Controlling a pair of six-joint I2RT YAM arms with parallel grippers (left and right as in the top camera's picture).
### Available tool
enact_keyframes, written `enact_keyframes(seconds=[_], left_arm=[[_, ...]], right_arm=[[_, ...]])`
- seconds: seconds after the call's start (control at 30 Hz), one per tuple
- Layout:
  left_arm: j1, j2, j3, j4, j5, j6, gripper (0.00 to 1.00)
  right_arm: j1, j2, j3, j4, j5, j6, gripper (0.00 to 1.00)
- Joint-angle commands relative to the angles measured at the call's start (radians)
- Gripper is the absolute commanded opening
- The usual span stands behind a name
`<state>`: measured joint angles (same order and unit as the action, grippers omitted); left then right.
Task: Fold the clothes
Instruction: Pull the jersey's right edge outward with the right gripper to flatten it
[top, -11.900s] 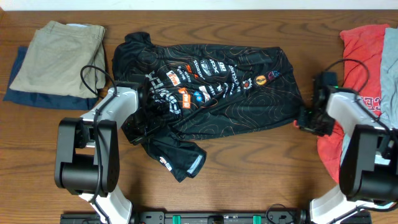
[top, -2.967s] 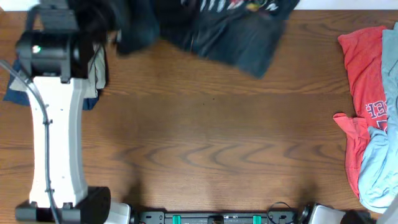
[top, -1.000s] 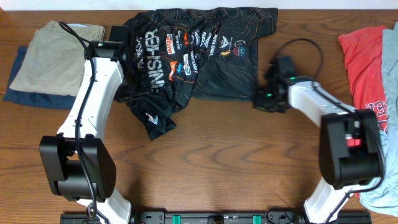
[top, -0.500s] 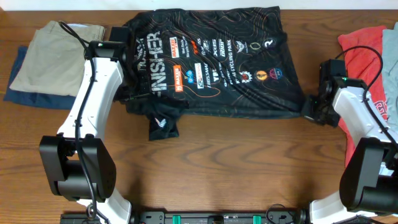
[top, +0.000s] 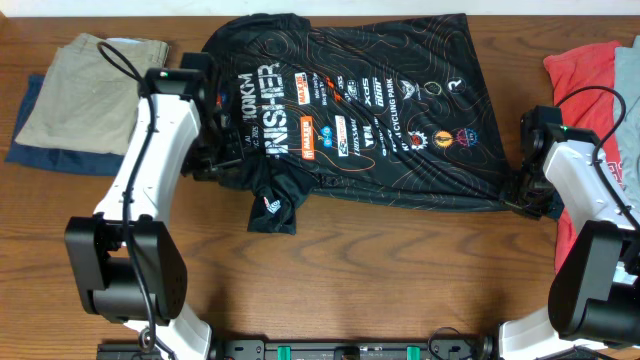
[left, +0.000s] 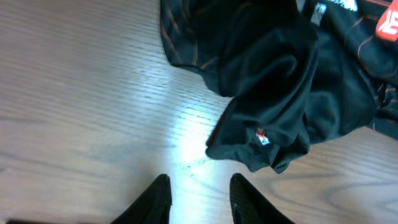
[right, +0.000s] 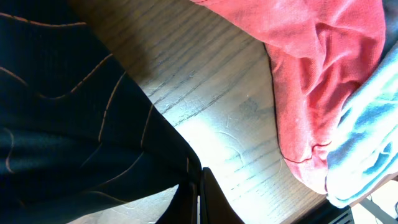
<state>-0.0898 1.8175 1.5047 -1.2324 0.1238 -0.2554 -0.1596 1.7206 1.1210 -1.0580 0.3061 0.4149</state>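
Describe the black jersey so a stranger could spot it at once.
On the wooden table, look along the far edge, between the folded khaki pile at the left and the red heap at the right. The black jersey lies spread out there, the only garment with thin orange contour lines and rows of small sponsor logos.

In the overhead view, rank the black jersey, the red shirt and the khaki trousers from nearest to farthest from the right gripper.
1. black jersey: its hem corner is pinched in the right gripper.
2. red shirt: close by, on the table's right side.
3. khaki trousers: far-left corner, across the table.
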Motion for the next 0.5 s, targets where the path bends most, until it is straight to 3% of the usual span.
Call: enact_keyframes(seconds=[0.0, 0.33, 0.47], left_arm=[[-0.036, -0.005, -0.078, 0.047, 0.026, -0.012, 0.39], [-0.126, -0.005, -0.320, 0.418, 0.022, -0.013, 0.45], [-0.130, -0.005, -0.338, 0.473, 0.022, -0.013, 0.45]], right_arm=[[-0.010, -0.002, -0.003, -0.001, 0.029, 0.023, 0.01], [-0.010, -0.002, -0.003, -0.005, 0.027, 0.022, 0.01], [-0.010, -0.002, -0.003, -0.003, 0.027, 0.022, 0.01]])
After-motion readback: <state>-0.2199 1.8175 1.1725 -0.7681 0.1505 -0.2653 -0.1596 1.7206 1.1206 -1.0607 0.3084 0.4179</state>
